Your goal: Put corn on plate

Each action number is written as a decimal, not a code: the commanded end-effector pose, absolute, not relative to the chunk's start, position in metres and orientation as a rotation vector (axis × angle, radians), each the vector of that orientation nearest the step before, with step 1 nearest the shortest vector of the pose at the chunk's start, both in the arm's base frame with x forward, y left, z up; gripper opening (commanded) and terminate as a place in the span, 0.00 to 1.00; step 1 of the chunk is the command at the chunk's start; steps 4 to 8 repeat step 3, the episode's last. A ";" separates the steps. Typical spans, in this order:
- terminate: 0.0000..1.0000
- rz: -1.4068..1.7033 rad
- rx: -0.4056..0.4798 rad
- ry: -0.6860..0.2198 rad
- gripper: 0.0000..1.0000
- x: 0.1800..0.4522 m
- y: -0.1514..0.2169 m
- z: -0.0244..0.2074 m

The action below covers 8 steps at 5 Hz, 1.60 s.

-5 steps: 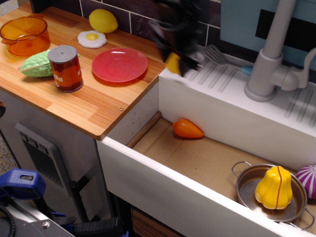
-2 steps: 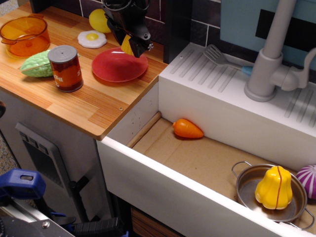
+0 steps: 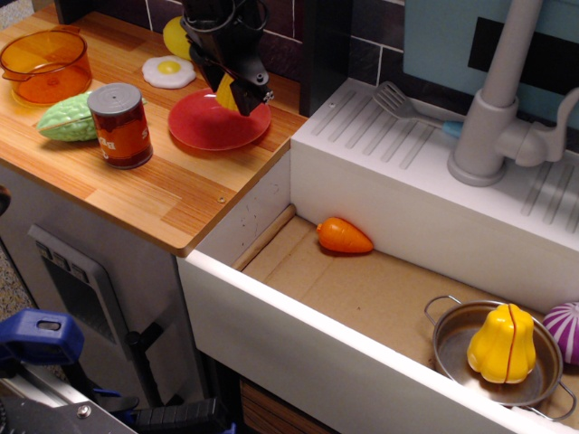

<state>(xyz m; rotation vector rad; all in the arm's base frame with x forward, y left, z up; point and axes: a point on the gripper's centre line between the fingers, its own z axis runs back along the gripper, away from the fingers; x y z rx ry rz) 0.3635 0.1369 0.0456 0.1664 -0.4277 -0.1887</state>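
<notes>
The red translucent plate (image 3: 204, 127) lies on the wooden counter, right of the can. My black gripper (image 3: 233, 93) hangs over the plate's back right part. It is shut on the small yellow corn (image 3: 227, 93), which shows between the fingers just above the plate. I cannot tell whether the corn touches the plate.
A red can (image 3: 120, 125), a green vegetable (image 3: 66, 120), an orange pot (image 3: 45, 65), a fried egg (image 3: 168, 70) and a yellow lemon (image 3: 175, 32) stand on the counter. The sink holds an orange carrot (image 3: 344, 236), a metal pot (image 3: 452, 348) with a yellow squash (image 3: 503, 342), and a purple vegetable (image 3: 566, 331).
My gripper has carried the corn left from the sink's rim to over the plate, and has lowered slightly in the last moment.
</notes>
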 end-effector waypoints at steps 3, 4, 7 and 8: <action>1.00 -0.201 0.188 -0.461 1.00 0.366 0.144 0.058; 1.00 -0.201 0.188 -0.461 1.00 0.366 0.144 0.058; 1.00 -0.201 0.188 -0.461 1.00 0.366 0.144 0.058; 1.00 -0.201 0.188 -0.461 1.00 0.366 0.144 0.058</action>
